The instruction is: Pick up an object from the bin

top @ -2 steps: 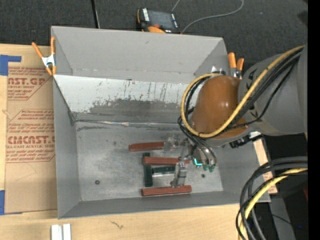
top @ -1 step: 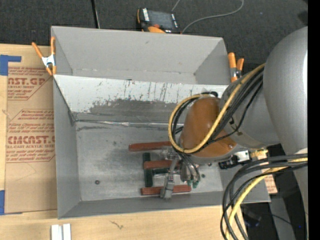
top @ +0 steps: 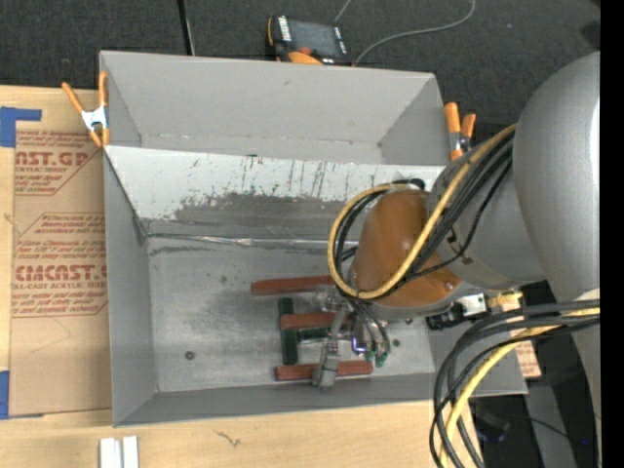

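My gripper (top: 336,355) is low in the front right part of the bin, under the arm's orange cover. It sits in a small cluster of red-brown bars and dark green blocks. One red-brown bar (top: 297,371) lies flat along the front wall, right at the gripper's lower end. A second red-brown bar (top: 310,319) lies just left of the gripper, with a dark green block (top: 295,337) below it. The arm and cover leave the gripper's lower end in view among these pieces.
A longer red-brown bar (top: 291,286) lies farther back, toward the bin's middle, with another dark green piece (top: 286,306) beside it. The front wall is close in front of the cluster. The arm and its cables cover the bin's right side.
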Motion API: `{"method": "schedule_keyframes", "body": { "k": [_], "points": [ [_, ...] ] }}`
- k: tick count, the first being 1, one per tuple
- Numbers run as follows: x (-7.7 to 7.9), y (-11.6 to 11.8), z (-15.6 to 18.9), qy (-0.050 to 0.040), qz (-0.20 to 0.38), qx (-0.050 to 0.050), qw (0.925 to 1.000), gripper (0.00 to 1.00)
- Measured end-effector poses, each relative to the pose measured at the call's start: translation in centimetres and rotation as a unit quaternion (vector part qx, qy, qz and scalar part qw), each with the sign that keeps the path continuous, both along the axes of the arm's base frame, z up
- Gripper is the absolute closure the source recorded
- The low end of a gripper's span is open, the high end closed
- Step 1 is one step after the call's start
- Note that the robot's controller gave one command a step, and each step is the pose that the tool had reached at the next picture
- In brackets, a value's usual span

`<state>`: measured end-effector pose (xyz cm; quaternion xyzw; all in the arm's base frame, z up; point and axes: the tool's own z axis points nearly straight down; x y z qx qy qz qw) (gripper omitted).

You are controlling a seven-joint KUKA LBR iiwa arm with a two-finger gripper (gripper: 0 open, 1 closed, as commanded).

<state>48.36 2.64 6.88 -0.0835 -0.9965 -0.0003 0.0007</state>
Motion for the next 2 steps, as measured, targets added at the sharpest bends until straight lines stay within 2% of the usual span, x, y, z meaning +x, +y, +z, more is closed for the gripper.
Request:
{"method": "schedule_keyframes", "body": {
  "k": [2],
  "points": [
    [0.00, 0.02, 0.01, -0.0001, 0.000, 0.000, 1.0000, 0.00]
  ]
}}
